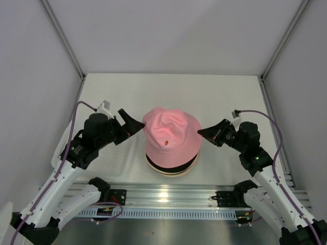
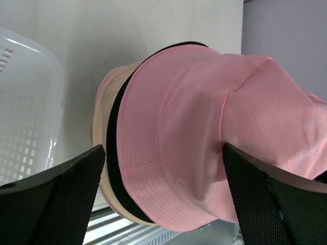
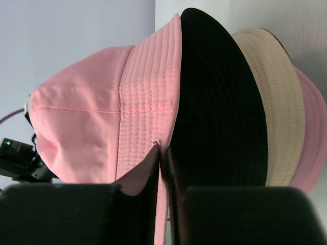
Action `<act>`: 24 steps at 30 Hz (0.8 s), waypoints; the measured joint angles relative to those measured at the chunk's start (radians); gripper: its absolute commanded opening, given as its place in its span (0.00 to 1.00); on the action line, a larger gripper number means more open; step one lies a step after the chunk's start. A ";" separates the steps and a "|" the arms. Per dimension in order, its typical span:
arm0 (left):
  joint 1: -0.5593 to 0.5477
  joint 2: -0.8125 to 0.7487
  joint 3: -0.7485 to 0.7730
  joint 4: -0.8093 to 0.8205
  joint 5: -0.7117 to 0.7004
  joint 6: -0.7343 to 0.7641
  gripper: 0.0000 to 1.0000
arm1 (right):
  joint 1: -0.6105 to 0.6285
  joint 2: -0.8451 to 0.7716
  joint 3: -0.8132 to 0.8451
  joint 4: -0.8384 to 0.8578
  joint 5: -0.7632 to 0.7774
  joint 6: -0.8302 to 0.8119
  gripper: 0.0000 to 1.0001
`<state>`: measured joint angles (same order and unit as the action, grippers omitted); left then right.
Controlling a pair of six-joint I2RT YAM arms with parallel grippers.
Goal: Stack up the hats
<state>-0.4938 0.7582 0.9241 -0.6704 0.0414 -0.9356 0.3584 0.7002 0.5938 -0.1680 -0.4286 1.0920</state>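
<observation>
Observed right gripper [image 3: 162, 153] clenched on a thin fold at the brim edge of the soft pink fabric bucket hat [image 3: 102, 102], topmost of the pile. Judged risk one: losing that shallow pinch on any pull, with so little cloth between the jaws. Risk two: dragging along the black fabric bucket hat [image 3: 219, 102], pressed flush just beyond the fingertips. Risk three: tipping the whole pile with a sideways tug.

Noted left gripper [image 2: 163, 148] released, jaws wide, pink hat straight ahead of the opening; cannot tell whether touching. Closing there could crumple the crown or shove the stack toward the right gripper.

Logged order outward from the right fingertips: pink hat in the grasp, black directly behind, then cream-beige fabric bucket hat [image 3: 268, 102], then a second pink brim [image 3: 311, 138] farthest. Seen from above: stack between both grippers on the pale table [image 1: 214, 92]
</observation>
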 measured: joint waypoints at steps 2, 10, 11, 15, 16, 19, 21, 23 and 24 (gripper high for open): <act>0.002 -0.006 -0.023 0.021 0.007 -0.017 0.98 | 0.001 0.002 -0.001 -0.001 0.002 0.002 0.00; 0.107 -0.121 -0.153 0.053 0.061 -0.056 0.95 | 0.019 -0.023 -0.056 -0.003 0.029 -0.065 0.00; 0.125 -0.132 -0.159 0.051 0.068 -0.053 0.95 | 0.021 -0.031 -0.070 -0.001 0.032 -0.074 0.00; 0.186 -0.200 -0.188 0.063 0.103 -0.053 0.89 | 0.032 -0.074 -0.151 0.049 0.039 -0.101 0.00; 0.191 -0.220 -0.198 0.066 0.116 -0.056 0.82 | 0.037 -0.082 -0.165 0.061 0.039 -0.102 0.00; 0.194 -0.258 -0.254 0.123 0.175 -0.085 0.59 | 0.050 -0.107 -0.196 0.093 0.048 -0.108 0.00; 0.194 -0.270 -0.323 0.196 0.230 -0.126 0.51 | 0.055 -0.121 -0.199 0.099 0.058 -0.119 0.00; 0.193 -0.265 -0.397 0.277 0.289 -0.172 0.45 | 0.058 -0.128 -0.199 0.101 0.066 -0.128 0.00; 0.190 -0.254 -0.425 0.303 0.311 -0.191 0.45 | 0.058 -0.128 -0.199 0.103 0.070 -0.129 0.00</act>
<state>-0.3038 0.5041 0.4992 -0.3679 0.3527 -1.1267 0.4168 0.5720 0.3946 -0.0650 -0.3588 0.9627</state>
